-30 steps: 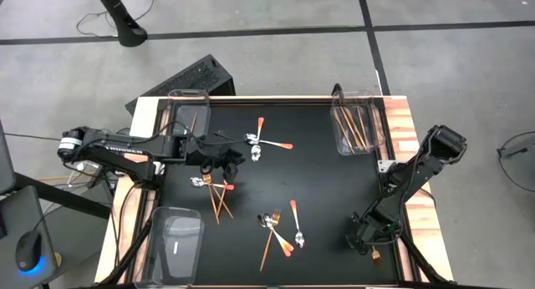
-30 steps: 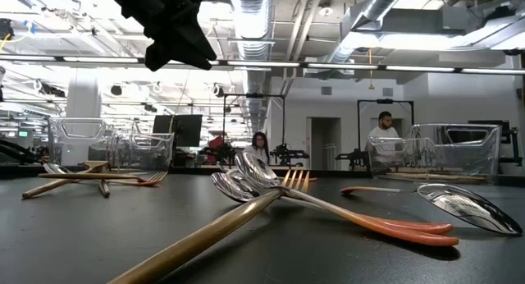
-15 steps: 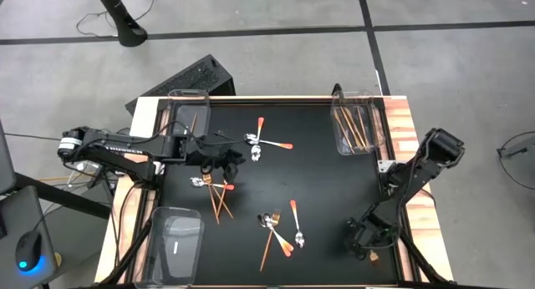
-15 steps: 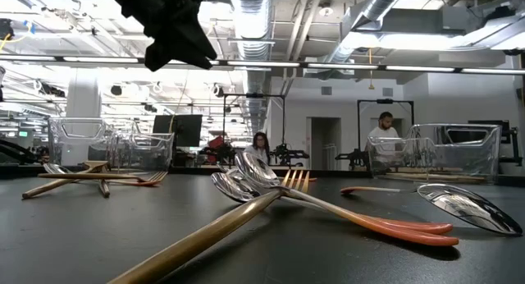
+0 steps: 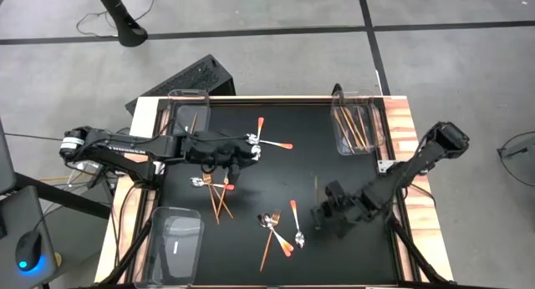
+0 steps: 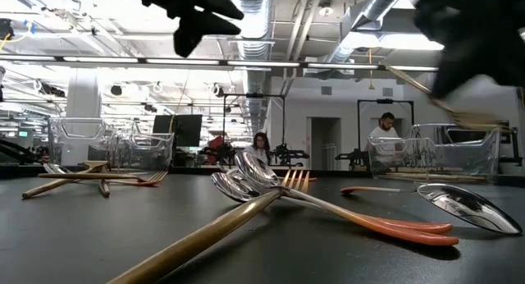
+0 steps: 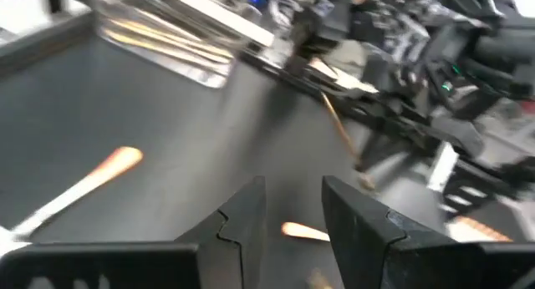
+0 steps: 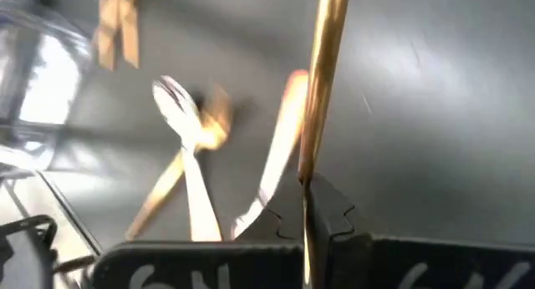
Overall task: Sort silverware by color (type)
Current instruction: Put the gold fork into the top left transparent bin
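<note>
— Starting at the left, what did we have on the counter (image 5: 334, 264)?

— We had the far-left bin (image 5: 173, 114) with a slim piece in it, and the near-left bin (image 5: 157, 239) at the front edge. Our left hand (image 5: 236, 158) hung over the counter between them, fingers apart and gripping nothing. It was just beside the red-handled spoons (image 5: 255, 144) and near the small gold pile (image 5: 219, 193).

— And in the middle?

— A mixed cluster (image 5: 280, 230) of forks and spoons lay unsorted near the front.

— Then the right?

— Our right hand (image 5: 328, 214) was just right of that cluster, fingers together, clamped on a copper fork (image 5: 316, 187). The fork was clear of the counter. It was pinched near one end, so most of its length stuck out ahead of the fingers.

— Where did we judge it should go?

— Toward the left side, by way of our left hand.

— How would we have done that well?

— We thought the grip had to stay firm, since a thin piece held by its end can swing. We wanted the free tip carried high enough to pass over the cluster, and the fork turned so the left hand could take it. We would have brought it up to the left hand, and let go only once that hand had hold of it.
</note>
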